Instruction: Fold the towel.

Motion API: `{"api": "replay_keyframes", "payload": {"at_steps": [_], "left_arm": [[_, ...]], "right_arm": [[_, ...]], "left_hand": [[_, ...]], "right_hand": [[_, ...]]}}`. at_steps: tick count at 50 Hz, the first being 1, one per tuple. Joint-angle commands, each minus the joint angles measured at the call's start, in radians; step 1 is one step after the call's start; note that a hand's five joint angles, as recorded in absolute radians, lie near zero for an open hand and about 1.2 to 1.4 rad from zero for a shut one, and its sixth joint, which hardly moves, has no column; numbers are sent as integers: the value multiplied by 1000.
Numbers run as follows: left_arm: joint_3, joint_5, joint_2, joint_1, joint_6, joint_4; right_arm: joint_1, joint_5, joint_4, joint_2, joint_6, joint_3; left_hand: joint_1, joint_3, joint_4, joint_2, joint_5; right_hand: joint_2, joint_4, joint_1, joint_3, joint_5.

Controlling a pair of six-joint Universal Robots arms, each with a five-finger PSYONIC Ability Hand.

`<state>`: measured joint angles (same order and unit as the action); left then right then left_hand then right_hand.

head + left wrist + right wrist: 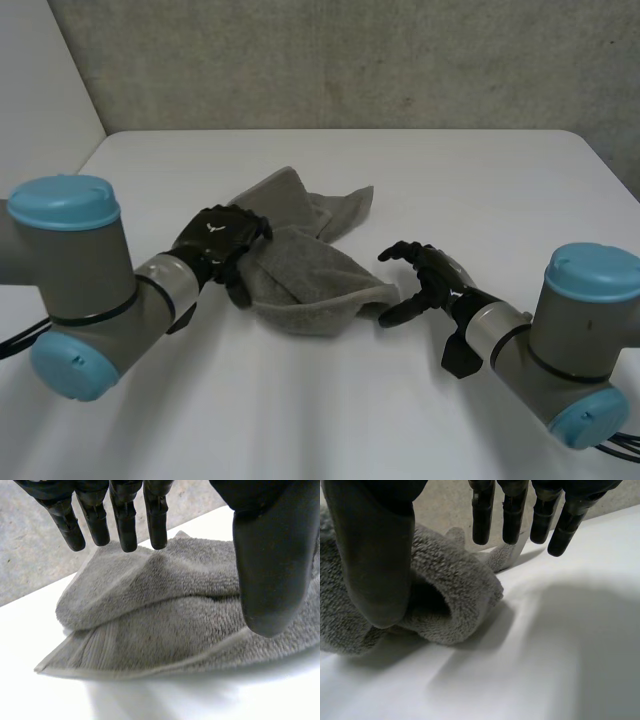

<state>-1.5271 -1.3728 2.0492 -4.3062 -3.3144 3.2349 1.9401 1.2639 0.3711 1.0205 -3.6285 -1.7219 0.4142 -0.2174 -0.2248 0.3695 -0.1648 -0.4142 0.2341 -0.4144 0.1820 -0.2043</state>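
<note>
the towel (305, 275) lies bunched at the centre of the frame on the table (480, 190), loosely doubled over, with uneven edges. no neat fold is judged complete. the left hand (222, 238) is set at its left edge, fingers straight, nothing gripped. the right hand (436, 282) is held relaxed just beside its right edge, empty. flattening and folding are left.

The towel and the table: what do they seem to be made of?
Towel: grey terry cloth, probably cotton; it shows a fuzzy looped pile and a flat woven band along one edge. Table: a smooth, matte white top with soft shadows, perhaps laminate or painted board; the look leaves it open.
</note>
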Motion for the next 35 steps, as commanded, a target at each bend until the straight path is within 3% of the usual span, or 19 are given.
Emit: {"api": "replay_keyframes", "payload": {"at_steps": [1, 5, 8, 10, 17, 25, 27, 35], "left_arm": [[-76, 3, -24, -47, -4, 5], [-99, 8, -30, -63, -2, 8], [-108, 12, -29, -67, -2, 9], [-110, 12, -27, -66, -2, 11], [-105, 12, -8, -55, -1, 54], [-39, 1, 92, -47, -2, 97], [-9, 1, 118, -44, 3, 118], [44, 1, 183, -30, 9, 148]], "right_arm": [[33, 8, 65, 0, 4, -30], [48, 11, 72, -8, 4, -19], [53, 28, 89, -11, 4, -10], [53, 51, 112, -11, 2, -4], [42, 63, 118, -10, 1, 4], [28, 62, 112, -5, -1, -8], [22, 61, 109, 0, -1, -13], [-20, 61, 104, 81, -5, -47]], "left_hand": [[-83, 43, 50, -39, 8], [-80, 43, 50, -36, 6], [-77, 43, 50, -33, 3], [-74, 43, 50, -30, 0], [-42, 43, 50, 3, -33], [-4, 43, 50, 41, -71], [130, 43, 50, 175, -205], [301, 43, 50, 345, -376]], "right_hand": [[6, -60, 7, -7, -29], [-64, -60, -64, -7, -100], [-267, -60, -267, -7, -302], [-571, -60, -570, -7, -606], [-965, -60, -964, -7, -1000], [-982, -60, -982, -7, -1017], [-982, -60, -982, -7, -1017], [-982, -60, -982, -7, -1017]]}}
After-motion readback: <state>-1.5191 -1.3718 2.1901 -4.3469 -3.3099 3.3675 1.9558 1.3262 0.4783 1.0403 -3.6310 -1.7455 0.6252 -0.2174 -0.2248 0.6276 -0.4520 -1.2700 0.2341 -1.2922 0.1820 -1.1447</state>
